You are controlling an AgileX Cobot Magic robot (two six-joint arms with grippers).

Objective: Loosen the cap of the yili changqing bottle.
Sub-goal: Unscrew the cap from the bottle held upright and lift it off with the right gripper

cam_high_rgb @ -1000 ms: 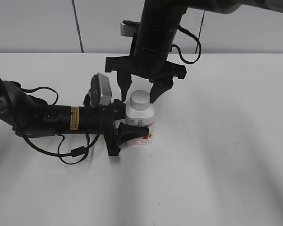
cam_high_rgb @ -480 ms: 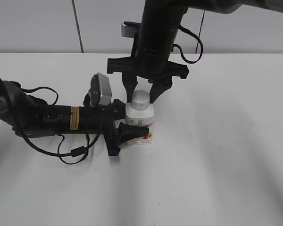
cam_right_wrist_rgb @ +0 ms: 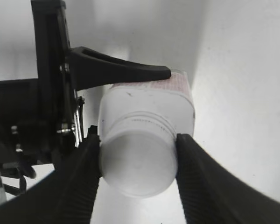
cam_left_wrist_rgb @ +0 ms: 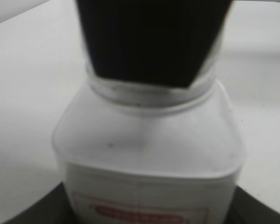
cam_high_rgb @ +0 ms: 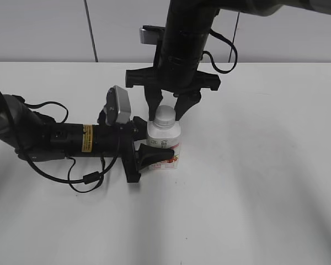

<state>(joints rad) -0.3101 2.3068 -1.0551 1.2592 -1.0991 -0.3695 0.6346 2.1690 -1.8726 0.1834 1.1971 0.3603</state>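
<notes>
Exterior view: one bottle (cam_high_rgb: 164, 141), two claws.

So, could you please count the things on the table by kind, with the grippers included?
Bottle: 1, the yili changqing bottle
Cap: 1, the cap on the bottle's neck
Grippers: 2, the left gripper at the bottle's body, the right gripper at the cap
Total: 4

I see the bottle (cam_high_rgb: 164, 137) as smooth white plastic with a soft shine and a paper-like label. Its cap (cam_right_wrist_rgb: 137, 162) looks matt white plastic. The right gripper (cam_right_wrist_rgb: 137, 172) fingers (cam_right_wrist_rgb: 200, 186) are black and smooth.
</notes>
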